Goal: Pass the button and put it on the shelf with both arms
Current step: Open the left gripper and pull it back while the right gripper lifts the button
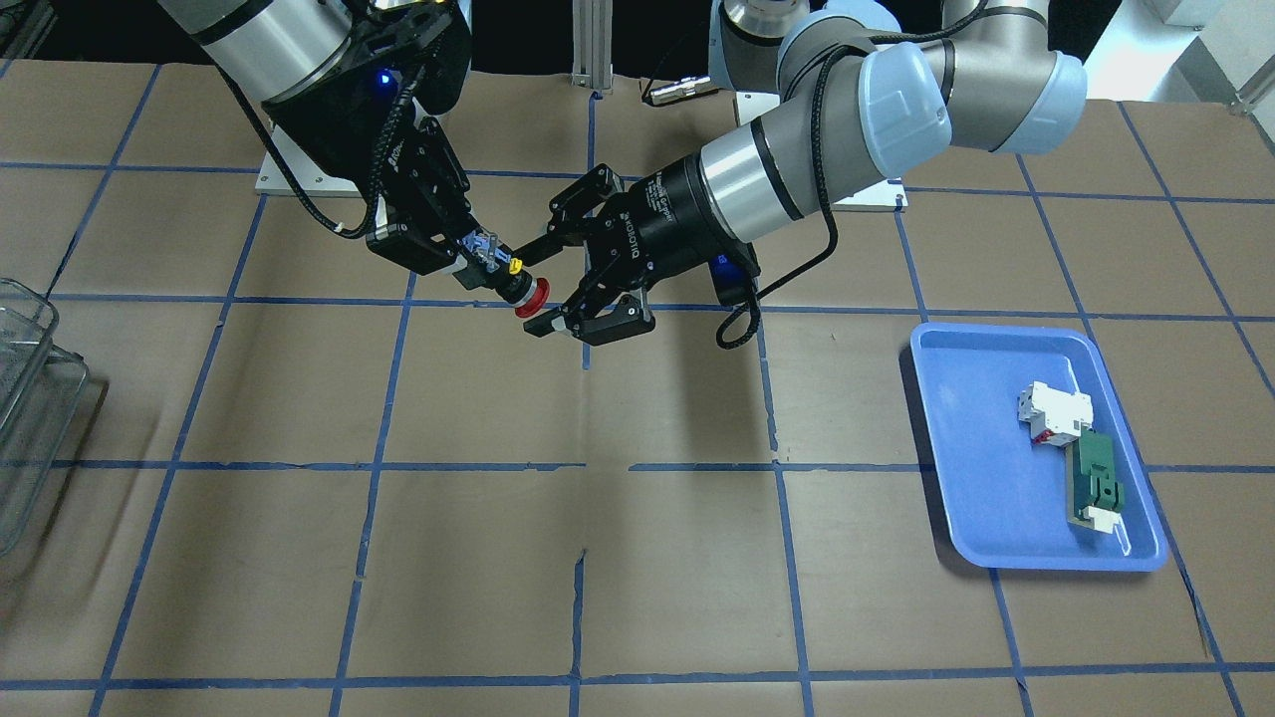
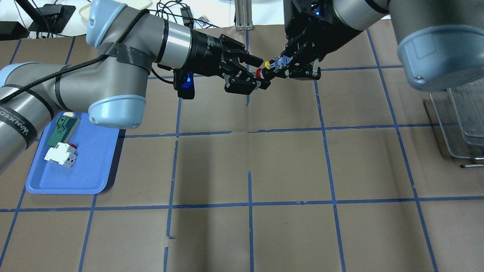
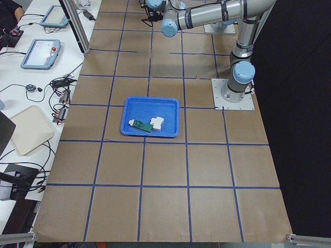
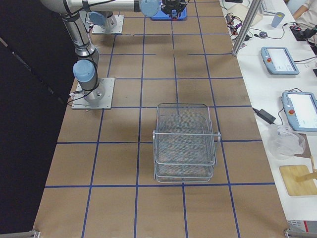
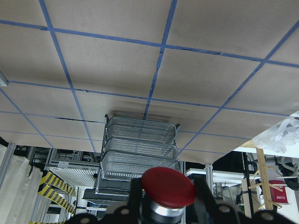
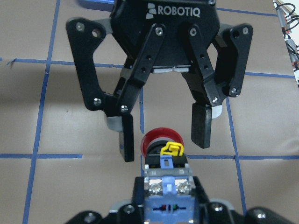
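Mid-air over the table point(image 2: 287, 170) centre: L gripper point(image 2: 261, 72) spread either side of the button point(image 2: 269, 68), flanking its red head, no pinch. R gripper point(image 2: 284, 65) clamped on its back block. L should back straight out, no snag; shelf point(image 2: 459, 124) sits far right.

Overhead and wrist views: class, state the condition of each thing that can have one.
Red-headed push-button: held above the table.
Left two-finger gripper: open, fingers flanking the red head.
Right two-finger gripper: shut on the button.
Silver wire-mesh tiered shelf: upright, without the button.
Blue plastic tray: holds white breaker block, green part.
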`<state>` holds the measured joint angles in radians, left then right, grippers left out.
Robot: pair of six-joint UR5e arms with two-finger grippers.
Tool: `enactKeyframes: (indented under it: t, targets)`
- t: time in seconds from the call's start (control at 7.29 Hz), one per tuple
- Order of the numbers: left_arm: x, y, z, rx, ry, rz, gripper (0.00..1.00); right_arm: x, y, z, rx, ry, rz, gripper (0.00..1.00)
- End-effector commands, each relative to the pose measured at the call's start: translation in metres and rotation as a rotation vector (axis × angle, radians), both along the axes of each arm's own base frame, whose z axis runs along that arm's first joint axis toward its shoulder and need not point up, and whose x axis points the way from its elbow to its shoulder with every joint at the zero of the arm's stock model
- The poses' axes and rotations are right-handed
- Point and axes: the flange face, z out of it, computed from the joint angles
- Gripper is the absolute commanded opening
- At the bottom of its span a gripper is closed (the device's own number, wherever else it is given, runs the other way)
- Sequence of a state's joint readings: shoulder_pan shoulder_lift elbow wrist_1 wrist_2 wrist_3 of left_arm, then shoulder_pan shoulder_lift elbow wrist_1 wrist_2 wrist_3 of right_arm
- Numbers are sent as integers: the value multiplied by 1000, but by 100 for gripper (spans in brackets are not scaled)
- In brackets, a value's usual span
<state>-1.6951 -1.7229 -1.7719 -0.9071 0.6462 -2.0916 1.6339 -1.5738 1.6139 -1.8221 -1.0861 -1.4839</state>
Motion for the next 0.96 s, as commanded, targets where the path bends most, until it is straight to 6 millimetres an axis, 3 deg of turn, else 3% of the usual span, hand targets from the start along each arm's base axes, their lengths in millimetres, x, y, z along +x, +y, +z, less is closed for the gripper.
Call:
enactKeyframes:
  t: [0.0, 0.14, 0.27, 0.41, 0.69, 0.82]
  targets:
    - [1, 3, 9, -7, 10, 5, 100, -1, -1, -2, 4, 8, -4, 5]
    - [6, 1, 12, -24, 3, 9, 100, -12, -5, -7, 12, 23, -18, 5]
    - [26, -7, 7, -61, -11, 15, 100, -31, -10, -12, 12, 133, -59, 4]
    - [68, -25, 3, -196, -85, -2, 99, -76, -26, -18, 23, 181, -141, 3]
    - [133, -44, -12, -460, -361, -152, 99, -219, -49, -31, 55, 197, -342, 3]
    - [150, -42, -24, -520, -517, -324, 99, -283, -49, -39, 71, 276, -397, 3]
